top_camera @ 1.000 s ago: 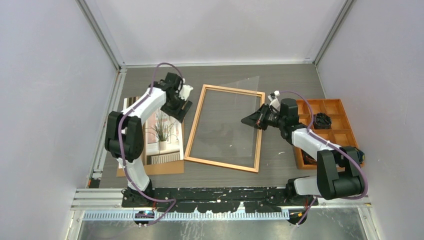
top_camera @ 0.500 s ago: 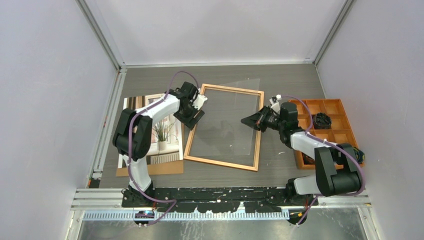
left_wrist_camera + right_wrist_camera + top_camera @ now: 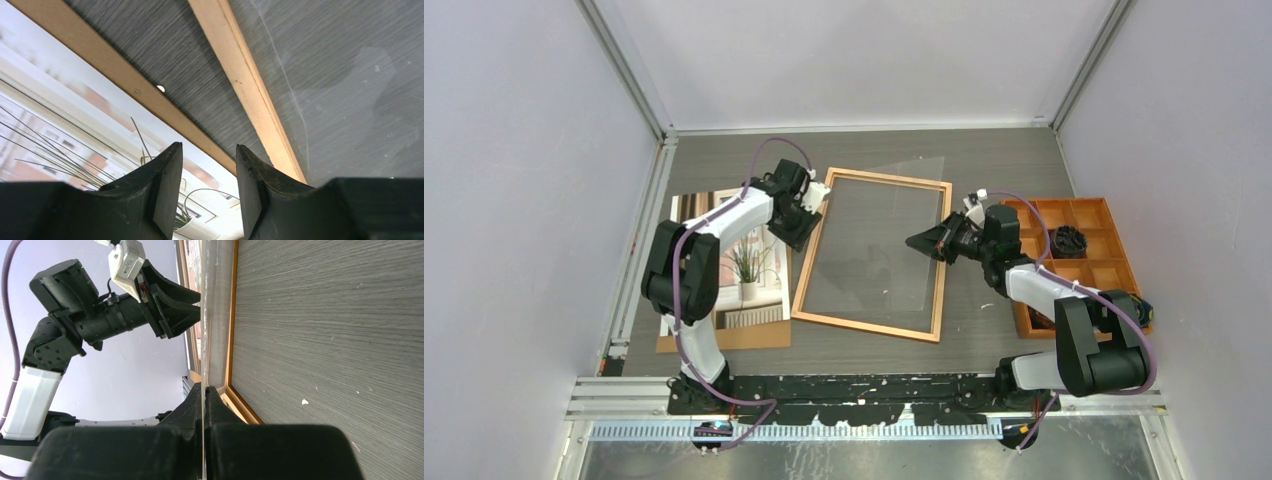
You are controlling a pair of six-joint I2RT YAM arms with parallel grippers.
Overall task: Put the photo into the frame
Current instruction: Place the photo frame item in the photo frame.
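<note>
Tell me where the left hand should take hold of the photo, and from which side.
Probably take the photo by its long right edge, the one facing the frame, coming down from above. It lies flat, face up, on the backing board, so only an edge offers a pinch, and the left hand hangs over that edge, jaws part open.
</note>
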